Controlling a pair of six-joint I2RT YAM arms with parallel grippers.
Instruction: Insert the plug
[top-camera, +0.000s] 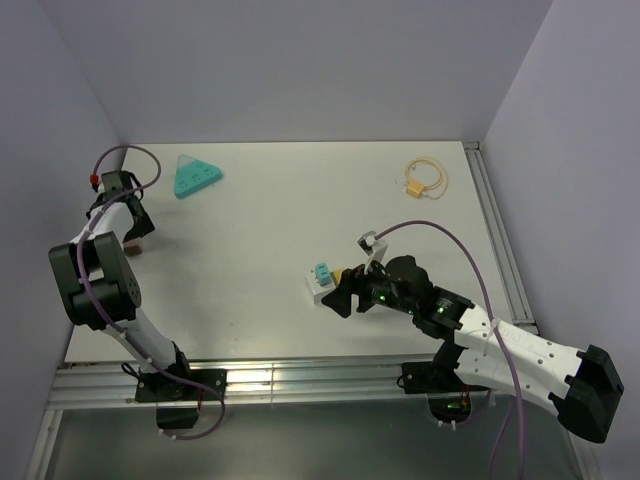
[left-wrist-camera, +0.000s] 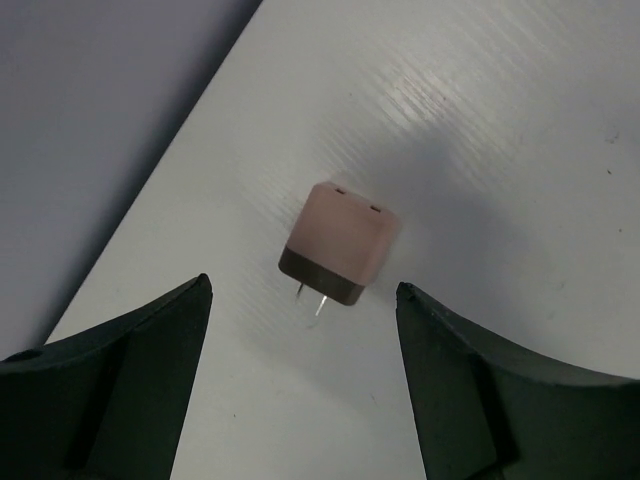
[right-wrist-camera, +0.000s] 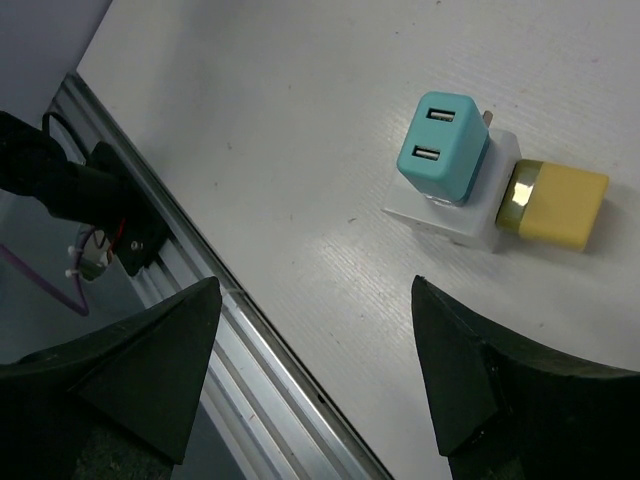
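A pink plug (left-wrist-camera: 340, 243) with a dark base and two bare prongs lies on its side on the white table, loose, just beyond my left gripper (left-wrist-camera: 302, 290), whose jaws stand wide open around nothing. In the top view this gripper (top-camera: 135, 238) is at the far left, near the wall. A white socket block (right-wrist-camera: 455, 210) holds a teal USB plug (right-wrist-camera: 443, 147) on top and a yellow plug (right-wrist-camera: 560, 205) on its side. My right gripper (right-wrist-camera: 315, 285) is open and empty, hovering short of the block, which the top view shows at table centre (top-camera: 320, 288).
A teal triangular piece (top-camera: 195, 177) lies at the back left and a coiled yellow cable (top-camera: 427, 177) at the back right. Aluminium rails run along the near edge (top-camera: 300, 375) and the right edge (top-camera: 500, 240). Grey walls enclose the table.
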